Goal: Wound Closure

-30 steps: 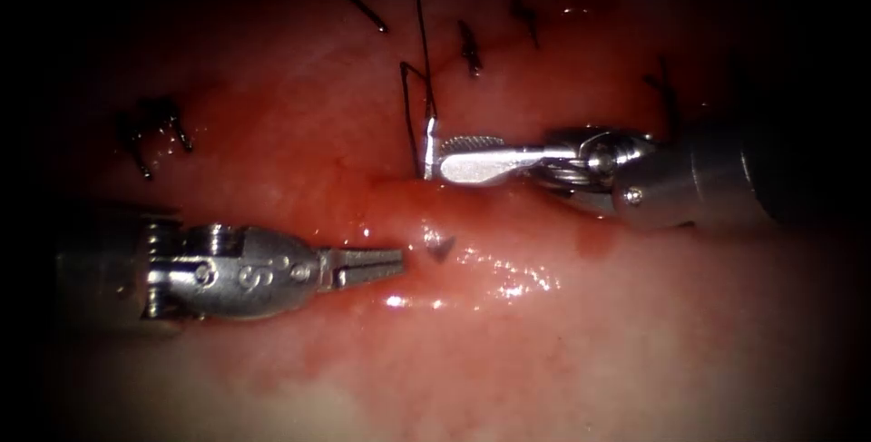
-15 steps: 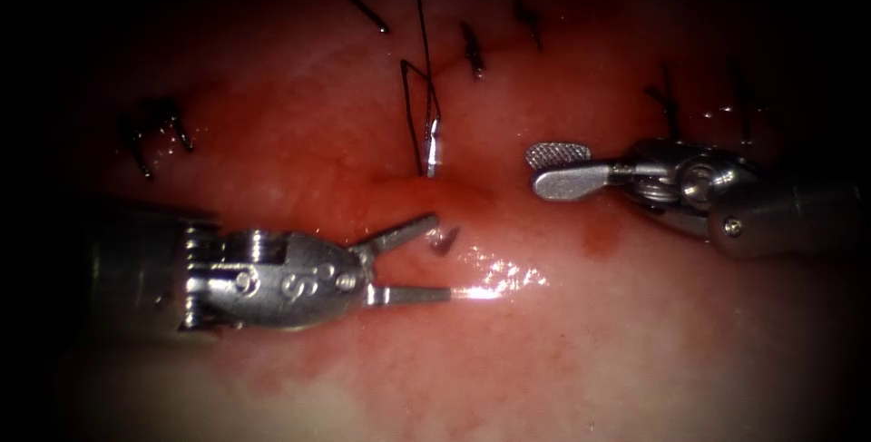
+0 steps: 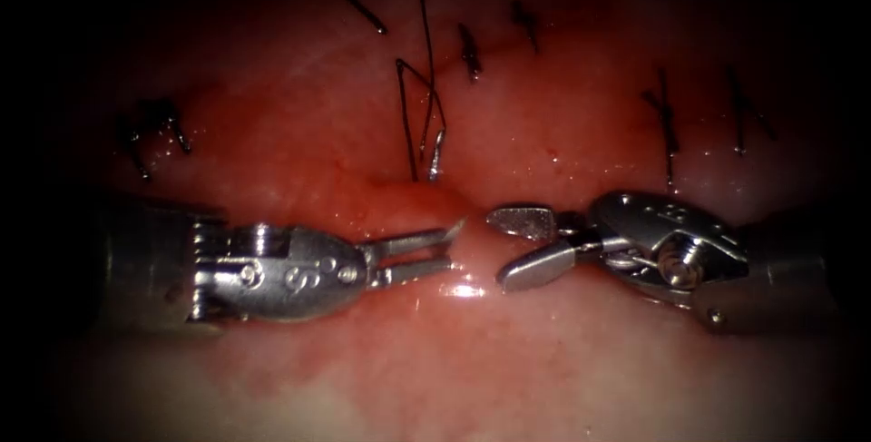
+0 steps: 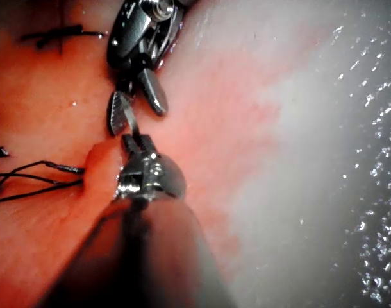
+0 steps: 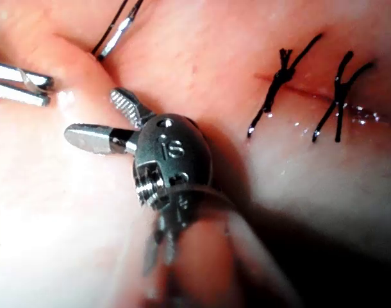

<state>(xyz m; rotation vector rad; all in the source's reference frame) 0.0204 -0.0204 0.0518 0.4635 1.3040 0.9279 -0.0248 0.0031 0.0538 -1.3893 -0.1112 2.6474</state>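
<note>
Needle (image 3: pixel 437 153) was seen lodged in tissue (image 3: pixel 544 360), tail end w/ thread (image 3: pixel 426 43) just above the cut. Left end effector (image 3: pixel 449 247) was parted slightly at needle tip, tip gripped; right end effector (image 3: pixel 508 247) open, empty, likely readied for pickup.

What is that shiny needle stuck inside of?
The needle stands in the tissue above the cut: its tail end with thread shows, its middle lies buried. The left tool holds the needle's tip end; the right tool holds nothing, jaws open.

Needle (image 3: pixel 437 153) in tissue (image 3: pixel 544 360), behind and between both end effectors.
</note>
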